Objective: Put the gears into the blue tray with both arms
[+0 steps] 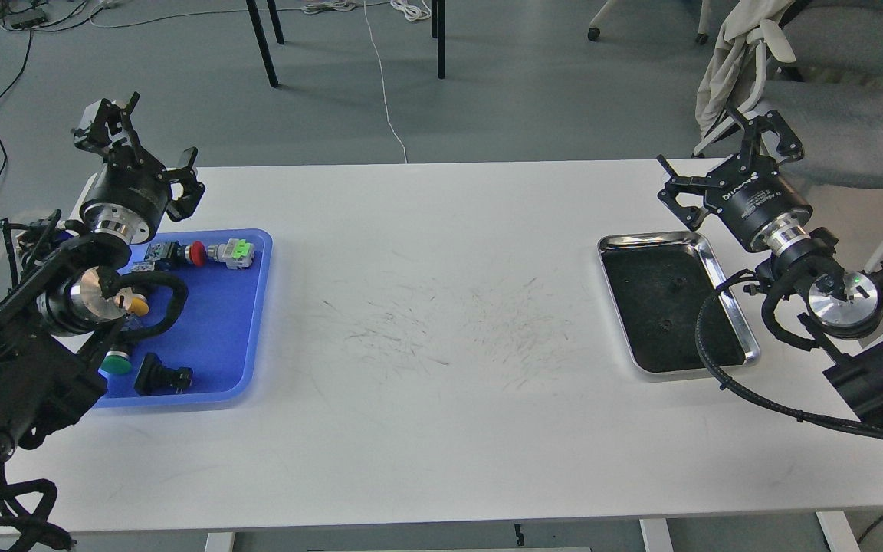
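Observation:
The blue tray [223,330] lies at the table's left end. Above its far left corner my left gripper [146,146] points forward, open and holding nothing. Two tiny dark gears show faintly on the black lining of the steel tray [717,264] at the right. My right gripper [725,161] hangs above the table just behind that tray's far right corner, also open and empty. My left arm hides part of the blue tray's left side.
Inside the blue tray lie a red push button [196,253], a green-and-grey one [233,253], a yellow cap [137,305], a green cap [114,362] and a black switch block [162,376]. A grey chair [832,115] stands behind the table's right end.

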`<state>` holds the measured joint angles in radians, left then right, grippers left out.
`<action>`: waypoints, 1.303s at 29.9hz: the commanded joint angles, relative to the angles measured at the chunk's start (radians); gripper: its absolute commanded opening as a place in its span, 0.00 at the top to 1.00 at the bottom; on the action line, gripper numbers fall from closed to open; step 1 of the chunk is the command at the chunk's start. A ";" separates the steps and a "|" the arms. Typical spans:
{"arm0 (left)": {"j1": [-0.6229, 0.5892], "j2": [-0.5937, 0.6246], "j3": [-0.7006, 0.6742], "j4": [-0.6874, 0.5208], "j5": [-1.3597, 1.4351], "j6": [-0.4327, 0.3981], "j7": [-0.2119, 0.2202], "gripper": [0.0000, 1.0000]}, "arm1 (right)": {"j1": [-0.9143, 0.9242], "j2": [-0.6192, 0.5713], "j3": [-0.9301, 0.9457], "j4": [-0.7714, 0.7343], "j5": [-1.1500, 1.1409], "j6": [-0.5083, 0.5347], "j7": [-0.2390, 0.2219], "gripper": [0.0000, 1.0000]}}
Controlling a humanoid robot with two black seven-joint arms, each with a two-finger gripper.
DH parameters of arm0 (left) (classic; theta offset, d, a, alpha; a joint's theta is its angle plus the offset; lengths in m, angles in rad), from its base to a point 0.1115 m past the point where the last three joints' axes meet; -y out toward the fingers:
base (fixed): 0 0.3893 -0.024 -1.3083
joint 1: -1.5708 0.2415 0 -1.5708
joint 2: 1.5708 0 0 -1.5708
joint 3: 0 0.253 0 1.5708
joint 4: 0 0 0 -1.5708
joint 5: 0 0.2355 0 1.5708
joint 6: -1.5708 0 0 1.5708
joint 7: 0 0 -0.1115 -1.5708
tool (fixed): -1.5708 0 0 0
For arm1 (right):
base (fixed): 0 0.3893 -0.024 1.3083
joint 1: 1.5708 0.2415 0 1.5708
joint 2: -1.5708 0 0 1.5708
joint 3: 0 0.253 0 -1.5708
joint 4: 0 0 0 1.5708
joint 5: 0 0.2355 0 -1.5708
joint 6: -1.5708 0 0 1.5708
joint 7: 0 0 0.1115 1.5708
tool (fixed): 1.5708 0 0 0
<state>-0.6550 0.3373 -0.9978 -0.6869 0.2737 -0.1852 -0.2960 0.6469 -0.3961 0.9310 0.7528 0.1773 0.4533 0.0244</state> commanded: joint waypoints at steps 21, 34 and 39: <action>0.001 0.000 -0.001 0.001 -0.001 -0.002 -0.006 0.02 | 0.632 -0.363 -0.995 0.160 -0.811 -0.012 -0.164 0.01; 0.001 0.015 -0.001 0.001 -0.002 -0.002 -0.008 0.02 | 0.588 -0.118 -1.204 0.008 -1.145 -0.051 -0.166 0.02; 0.001 0.025 -0.001 0.001 -0.002 -0.002 -0.009 0.02 | 0.538 -0.079 -1.210 -0.061 -1.145 -0.085 -0.163 0.02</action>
<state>-0.6538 0.3568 -0.9985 -0.6858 0.2720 -0.1873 -0.3038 1.2155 -0.4891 -0.2766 0.7287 -0.9676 0.3921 -0.1397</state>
